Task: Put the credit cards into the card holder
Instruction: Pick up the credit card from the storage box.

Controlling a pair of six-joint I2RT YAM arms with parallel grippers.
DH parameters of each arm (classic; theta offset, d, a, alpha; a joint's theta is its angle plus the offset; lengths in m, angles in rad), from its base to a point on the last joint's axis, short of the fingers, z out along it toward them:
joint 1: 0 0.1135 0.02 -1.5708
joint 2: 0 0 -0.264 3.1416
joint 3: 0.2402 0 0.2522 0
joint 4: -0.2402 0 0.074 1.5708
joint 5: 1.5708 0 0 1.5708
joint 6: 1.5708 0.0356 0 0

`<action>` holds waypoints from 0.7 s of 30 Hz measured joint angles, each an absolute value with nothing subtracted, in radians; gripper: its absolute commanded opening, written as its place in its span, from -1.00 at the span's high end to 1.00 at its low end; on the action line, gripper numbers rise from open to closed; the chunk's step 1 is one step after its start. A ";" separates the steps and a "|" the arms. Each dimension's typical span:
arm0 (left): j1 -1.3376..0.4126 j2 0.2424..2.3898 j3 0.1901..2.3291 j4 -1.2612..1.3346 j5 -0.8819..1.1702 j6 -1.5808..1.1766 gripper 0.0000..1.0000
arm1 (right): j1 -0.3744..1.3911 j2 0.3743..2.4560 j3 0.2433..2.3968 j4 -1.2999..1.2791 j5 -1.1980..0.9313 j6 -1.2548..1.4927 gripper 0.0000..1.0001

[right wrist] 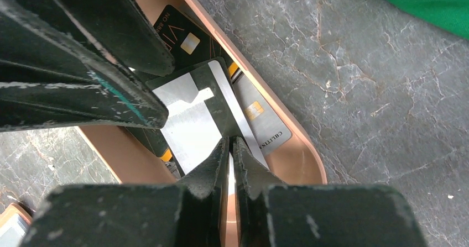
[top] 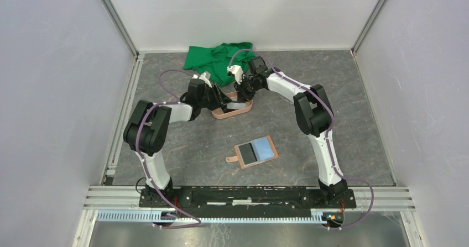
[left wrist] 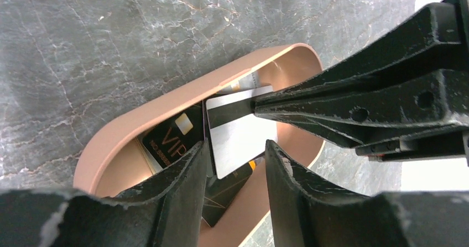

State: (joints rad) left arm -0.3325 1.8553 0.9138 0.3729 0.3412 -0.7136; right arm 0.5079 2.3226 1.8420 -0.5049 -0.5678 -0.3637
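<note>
The salmon-pink oval tray [top: 219,114] holds several credit cards. My right gripper [right wrist: 231,143] is shut on the edge of a grey credit card [right wrist: 191,126] with a dark stripe, lifted on a slant above the tray. My left gripper [left wrist: 235,147] is open, its fingers [left wrist: 182,180] on either side of that card's [left wrist: 240,139] lower end; the left one is close against its edge. A black VIP card [left wrist: 168,139] and a grey card [right wrist: 264,126] lie in the tray. The tan card holder [top: 255,152] lies open nearer the arms, with a light blue and a dark card on it.
A crumpled green cloth [top: 218,59] lies just behind the tray, against the back wall. Both arms [top: 309,109] meet over the tray [left wrist: 166,104], leaving little room between them. White walls close in the grey stone-patterned table [top: 354,103].
</note>
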 measured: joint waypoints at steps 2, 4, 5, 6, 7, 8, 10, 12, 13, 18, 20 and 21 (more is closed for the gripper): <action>-0.332 1.870 0.934 0.354 0.341 -0.708 0.05 | 0.507 2.323 1.842 -0.503 -0.569 -0.363 0.78; -0.332 1.883 0.952 0.338 0.340 -0.707 0.06 | 0.506 2.324 1.842 -0.501 -0.571 -0.362 0.78; -0.332 1.887 0.958 0.333 0.340 -0.707 0.06 | 0.506 2.324 1.842 -0.501 -0.573 -0.362 0.78; -0.332 1.888 0.964 0.327 0.339 -0.706 0.06 | 0.505 2.324 1.842 -0.501 -0.575 -0.361 0.78; -0.332 1.888 0.968 0.318 0.336 -0.705 0.06 | 0.505 2.324 1.842 -0.501 -0.576 -0.360 0.78; -0.332 1.888 0.970 0.313 0.333 -0.701 0.05 | 0.505 2.325 1.842 -0.501 -0.577 -0.360 0.78; -0.332 1.888 0.974 0.302 0.326 -0.690 0.05 | 0.505 2.326 1.842 -0.498 -0.582 -0.359 0.78; -0.333 1.888 0.979 0.293 0.323 -0.684 0.05 | 0.504 2.326 1.842 -0.495 -0.585 -0.359 0.78; -0.333 1.888 0.982 0.287 0.324 -0.683 0.05 | 0.504 2.328 1.842 -0.495 -0.587 -0.359 0.78; -0.333 1.888 0.989 0.276 0.342 -0.679 0.06 | 0.503 2.332 1.843 -0.487 -0.598 -0.353 0.78; -0.333 1.888 0.989 0.277 0.347 -0.679 0.06 | 0.502 2.333 1.843 -0.487 -0.603 -0.352 0.78; -0.332 1.888 0.989 0.278 0.350 -0.680 0.07 | 0.501 2.333 1.843 -0.487 -0.604 -0.350 0.79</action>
